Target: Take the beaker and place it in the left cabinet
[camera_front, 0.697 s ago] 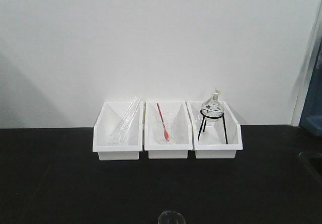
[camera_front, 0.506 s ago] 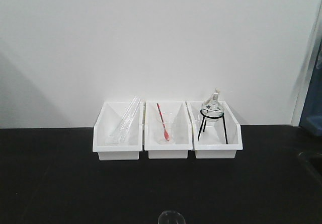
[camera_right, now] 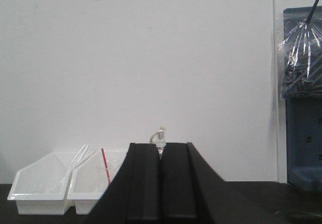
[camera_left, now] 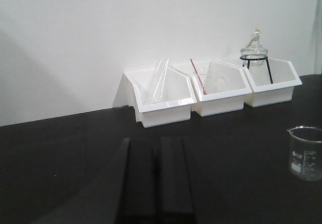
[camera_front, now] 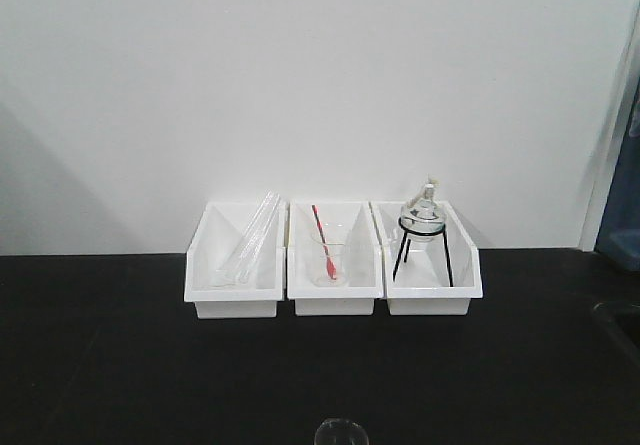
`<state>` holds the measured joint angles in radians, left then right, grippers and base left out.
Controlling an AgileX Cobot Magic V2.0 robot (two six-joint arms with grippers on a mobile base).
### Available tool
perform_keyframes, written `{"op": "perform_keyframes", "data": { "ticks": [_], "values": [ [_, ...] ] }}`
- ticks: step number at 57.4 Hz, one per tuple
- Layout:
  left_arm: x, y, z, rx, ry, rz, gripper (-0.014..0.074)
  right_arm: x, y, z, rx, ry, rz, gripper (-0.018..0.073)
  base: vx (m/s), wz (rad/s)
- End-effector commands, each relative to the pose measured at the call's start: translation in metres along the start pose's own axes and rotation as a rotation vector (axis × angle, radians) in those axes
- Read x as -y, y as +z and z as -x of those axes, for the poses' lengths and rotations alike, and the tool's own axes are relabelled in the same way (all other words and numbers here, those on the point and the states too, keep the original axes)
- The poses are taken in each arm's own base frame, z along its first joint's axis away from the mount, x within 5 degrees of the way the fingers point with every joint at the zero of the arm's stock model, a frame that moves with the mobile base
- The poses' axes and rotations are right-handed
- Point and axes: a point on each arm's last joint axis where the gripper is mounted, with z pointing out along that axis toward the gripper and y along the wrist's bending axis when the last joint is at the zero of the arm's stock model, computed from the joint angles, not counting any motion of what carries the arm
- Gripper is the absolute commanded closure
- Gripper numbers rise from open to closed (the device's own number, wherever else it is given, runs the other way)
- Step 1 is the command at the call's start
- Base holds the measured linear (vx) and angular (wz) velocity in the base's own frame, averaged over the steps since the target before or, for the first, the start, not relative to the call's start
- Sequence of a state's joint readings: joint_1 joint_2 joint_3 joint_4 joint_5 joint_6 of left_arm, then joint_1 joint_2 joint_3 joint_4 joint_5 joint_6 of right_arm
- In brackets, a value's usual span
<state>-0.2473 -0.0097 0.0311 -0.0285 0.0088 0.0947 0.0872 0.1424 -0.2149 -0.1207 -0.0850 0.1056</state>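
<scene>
On the black bench [camera_front: 120, 365], nothing has shifted: the beaker [camera_left: 305, 153] stands upright near the front edge, untouched, while the left gripper [camera_left: 157, 148] and right gripper [camera_right: 161, 151] sit closed and empty, so the pick has not begun.

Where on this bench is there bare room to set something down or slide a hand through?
Bare black bench top lies left and right of the three white bins, and in the wide strip between them and the beaker at the near edge. Crowded: the bins stand side by side against the wall, no hand room between.
</scene>
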Motion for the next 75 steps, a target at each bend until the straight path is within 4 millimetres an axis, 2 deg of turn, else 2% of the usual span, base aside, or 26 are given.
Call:
{"op": "perform_keyframes", "data": {
  "ticks": [1, 6, 11, 18, 24, 35, 45, 50, 59, 65, 75],
  "values": [
    [0.0, -0.001, 0.003, 0.086, -0.012, 0.003, 0.0596, 0.001, 0.028, 0.04, 0.022, -0.059, 0.001, 0.0565, 0.0, 0.0],
    [0.0, -0.001, 0.003, 0.086, -0.012, 0.003, 0.0596, 0.001, 0.06, 0.057, -0.012, -0.045, 0.005, 0.0565, 0.0, 0.0],
    [0.0, -0.001, 0.003, 0.086, -0.012, 0.003, 0.0596, 0.001, 0.089, 0.063, -0.039, -0.044, 0.009, 0.0565, 0.0, 0.0],
    [0.0, -0.001, 0.003, 0.086, -0.012, 0.003, 0.0596, 0.001, 0.118, 0.058, -0.094, -0.041, 0.013, 0.0565, 0.0, 0.0],
    [0.0, -0.001, 0.003, 0.086, -0.012, 0.003, 0.0596, 0.001, 0.132, 0.051, -0.111, -0.04, 0.019, 0.056, 0.0, 0.0],
    [0.0, -0.001, 0.003, 0.086, -0.012, 0.003, 0.0596, 0.001, 0.139, 0.045, -0.115, -0.03, 0.022, 0.0505, 0.0, 0.0],
    [0.0, -0.001, 0.003, 0.086, -0.012, 0.003, 0.0596, 0.001, 0.139, 0.045, -0.113, -0.03, 0.022, 0.0373, 0.0, 0.0],
    [0.0, -0.001, 0.003, 0.086, -0.012, 0.003, 0.0596, 0.001, 0.139, 0.045, -0.113, -0.028, 0.022, 0.0255, 0.0, 0.0],
    [0.0, -0.001, 0.003, 0.086, -0.012, 0.003, 0.0596, 0.002, 0.14, 0.046, -0.112, 0.003, 0.011, -0.0029, 0.0, 0.0],
    [0.0, -0.001, 0.003, 0.086, -0.012, 0.003, 0.0596, 0.002, 0.14, 0.046, -0.112, 0.017, 0.006, -0.0154, 0.0, 0.0],
    [0.0, -0.001, 0.003, 0.086, -0.012, 0.003, 0.0596, 0.002, 0.14, 0.048, -0.08, 0.029, 0.009, -0.0161, 0.0, 0.0]
  ]
}}
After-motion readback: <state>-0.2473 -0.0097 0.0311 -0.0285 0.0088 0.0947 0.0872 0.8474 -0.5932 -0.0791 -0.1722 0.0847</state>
